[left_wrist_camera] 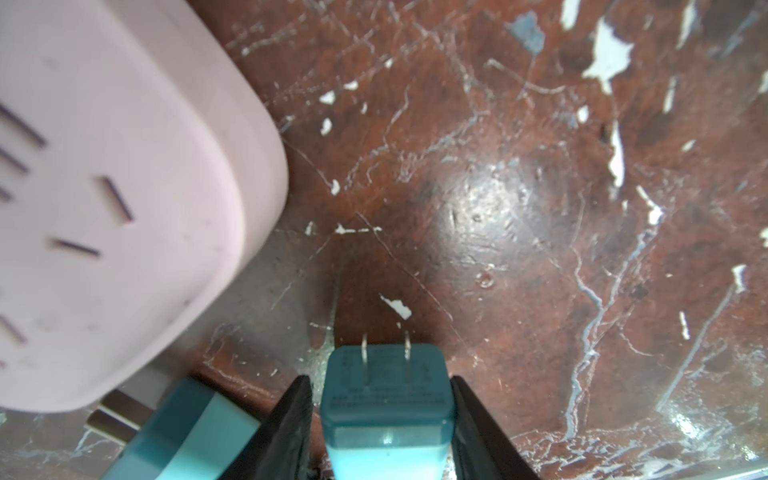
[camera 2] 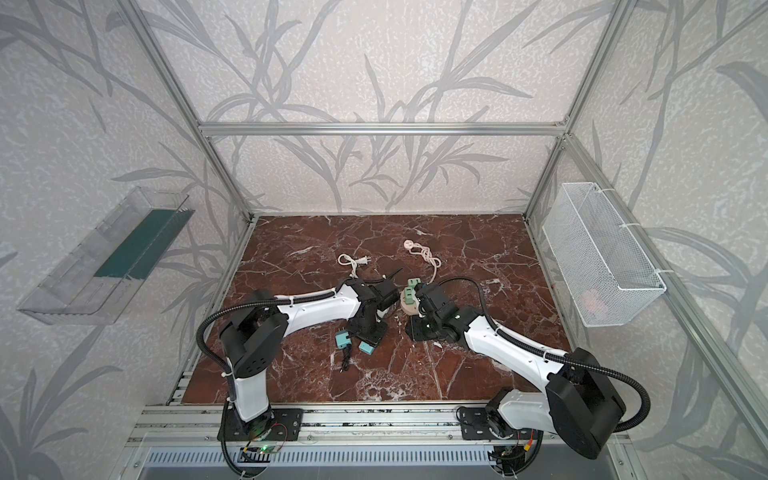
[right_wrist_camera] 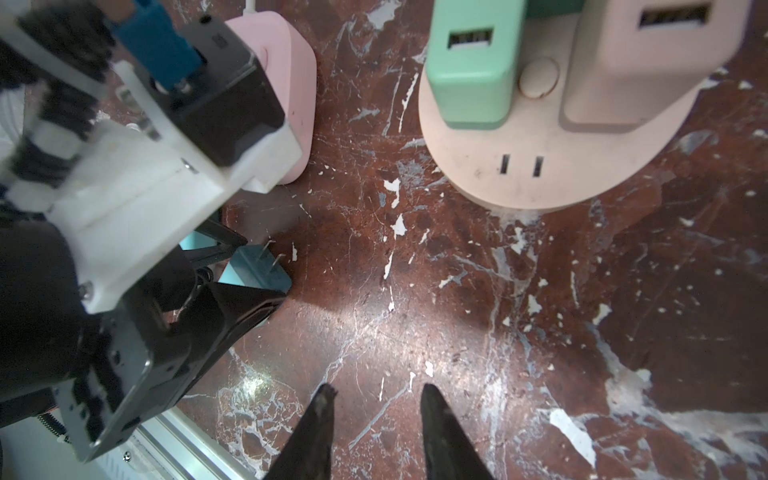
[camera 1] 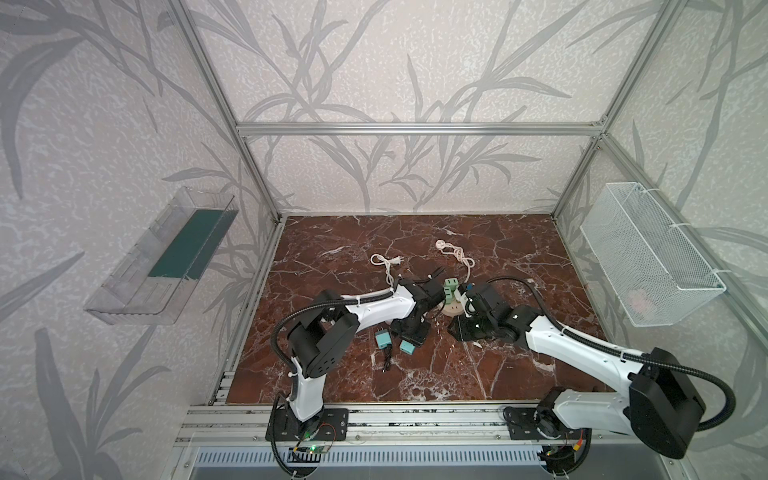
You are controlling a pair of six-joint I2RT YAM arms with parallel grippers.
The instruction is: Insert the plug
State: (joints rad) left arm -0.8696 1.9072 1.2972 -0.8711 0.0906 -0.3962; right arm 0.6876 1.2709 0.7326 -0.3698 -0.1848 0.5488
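Note:
My left gripper (left_wrist_camera: 381, 378) is closing on a teal two-prong plug (left_wrist_camera: 386, 390), its prongs pointing away from the wrist, low over the marble table; both top views show it (camera 1: 409, 347) (camera 2: 366, 347). A pink power strip (left_wrist_camera: 104, 208) with empty slots lies close beside it. A second teal plug (left_wrist_camera: 187, 432) lies on the table next to the first one. My right gripper (right_wrist_camera: 377, 388) is open and empty above bare table, near a round beige socket hub (right_wrist_camera: 519, 166) that carries a green charger (right_wrist_camera: 469, 62) and a pale pink one (right_wrist_camera: 648, 62).
Two white cables (camera 1: 386, 262) (camera 1: 457, 253) lie further back on the table. A short black cable (camera 1: 387, 357) lies near the teal plugs. A wire basket (camera 1: 648, 253) hangs on the right wall, a clear tray (camera 1: 166, 257) on the left wall.

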